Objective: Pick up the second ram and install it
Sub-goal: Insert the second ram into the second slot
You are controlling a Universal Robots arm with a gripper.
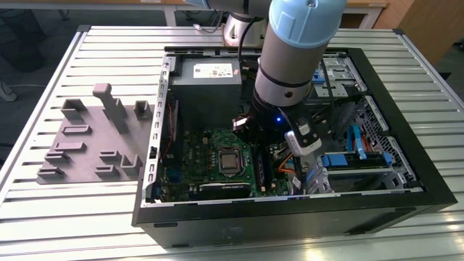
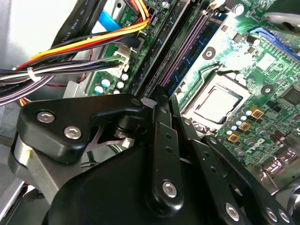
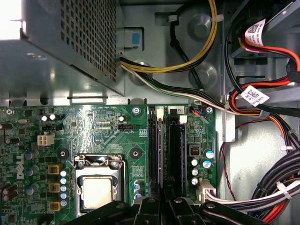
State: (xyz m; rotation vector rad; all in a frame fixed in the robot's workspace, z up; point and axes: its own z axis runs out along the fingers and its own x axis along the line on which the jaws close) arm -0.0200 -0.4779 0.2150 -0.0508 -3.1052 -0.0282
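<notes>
The second ram I can't single out for sure. A thin purplish edge stands in one memory slot point(image 3: 159, 150), directly ahead of me. My gripper point(image 3: 164, 200) hangs low over the motherboard point(image 3: 93, 124), lined up along the slots, likely for a straight press — jaws gripping or free, I cannot tell.

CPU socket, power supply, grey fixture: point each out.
CPU socket point(image 3: 97, 192), first wrist view, metal lid.
Power supply point(image 1: 210, 81), exterior view, top face.
Grey fixture point(image 1: 87, 144), exterior view, flat base.
</notes>
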